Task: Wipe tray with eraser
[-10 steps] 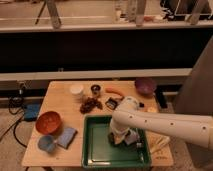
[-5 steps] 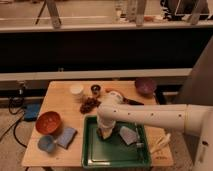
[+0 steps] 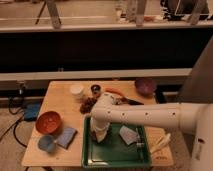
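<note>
A green tray (image 3: 142,152) lies at the front of the wooden table (image 3: 60,97). My white arm reaches in from the right, and the gripper (image 3: 100,132) points down over the tray's left part, low on its floor. A pale block, apparently the eraser (image 3: 100,137), shows at the gripper's tip against the tray. A pale grey crumpled piece (image 3: 129,134) lies apart from it in the tray's right half.
An orange bowl (image 3: 48,122), a small blue bowl (image 3: 46,143) and a blue-grey sponge (image 3: 67,136) sit to the left of the tray. A white cup (image 3: 76,90), a dark can (image 3: 95,89), a brown cluster (image 3: 88,104) and a purple bowl (image 3: 145,86) stand behind it.
The gripper has slid left across the tray floor, from the tray's right-middle to its left part. The pale crumpled piece has stayed where it was.
</note>
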`<state>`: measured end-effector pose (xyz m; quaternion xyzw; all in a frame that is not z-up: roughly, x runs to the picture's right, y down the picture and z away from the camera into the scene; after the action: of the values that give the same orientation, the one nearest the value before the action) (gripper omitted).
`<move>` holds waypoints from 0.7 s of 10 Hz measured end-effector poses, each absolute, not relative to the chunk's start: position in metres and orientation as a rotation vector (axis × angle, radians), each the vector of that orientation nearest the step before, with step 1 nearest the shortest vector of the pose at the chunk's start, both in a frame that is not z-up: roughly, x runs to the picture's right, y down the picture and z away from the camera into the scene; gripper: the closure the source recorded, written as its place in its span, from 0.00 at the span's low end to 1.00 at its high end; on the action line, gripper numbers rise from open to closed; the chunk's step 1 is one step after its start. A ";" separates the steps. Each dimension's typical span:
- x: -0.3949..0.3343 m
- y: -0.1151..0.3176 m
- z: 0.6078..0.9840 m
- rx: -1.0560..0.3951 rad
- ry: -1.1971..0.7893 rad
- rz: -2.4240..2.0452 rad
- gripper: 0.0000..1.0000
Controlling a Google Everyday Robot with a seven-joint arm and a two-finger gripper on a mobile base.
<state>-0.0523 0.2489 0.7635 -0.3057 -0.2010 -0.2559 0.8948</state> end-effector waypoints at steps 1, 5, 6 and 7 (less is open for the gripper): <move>-0.049 0.260 0.752 -0.645 -0.424 -0.548 1.00; -0.035 0.289 0.743 -0.693 -0.441 -0.598 1.00; -0.031 0.295 0.743 -0.702 -0.452 -0.607 1.00; -0.029 0.297 0.743 -0.704 -0.457 -0.612 1.00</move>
<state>-0.0293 0.2969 0.7426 -0.3364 -0.2184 -0.2923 0.8681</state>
